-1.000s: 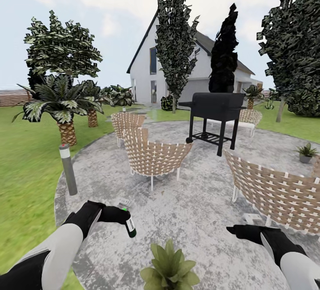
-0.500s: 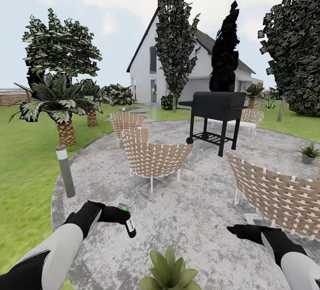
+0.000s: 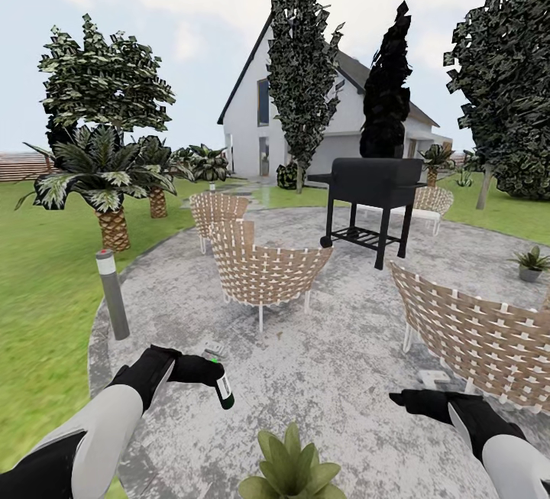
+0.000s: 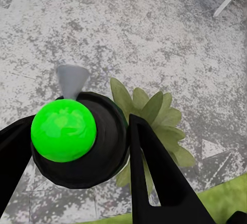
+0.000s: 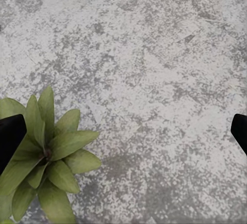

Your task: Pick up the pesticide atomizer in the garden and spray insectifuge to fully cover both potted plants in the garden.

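Holding the pesticide atomizer (image 3: 222,387) low and left of centre in the head view, the left pincer (image 3: 200,369) is clenched around it; the bottle hangs tilted above the paved patio (image 3: 336,361), up and left of the nearest potted plant (image 3: 292,467) at the bottom edge. To spray well, aim the nozzle at the rosette's centre and sweep across every leaf. The right pincer (image 3: 409,399) hangs released, lower right. A second potted plant (image 3: 529,262) sits at the right edge, beyond the woven chair (image 3: 481,342). The left wrist view adds the bottle's green-dotted end and pale spray cone (image 4: 71,79) beside the leaves; the right wrist view shows those leaves partly hidden by a fingertip.
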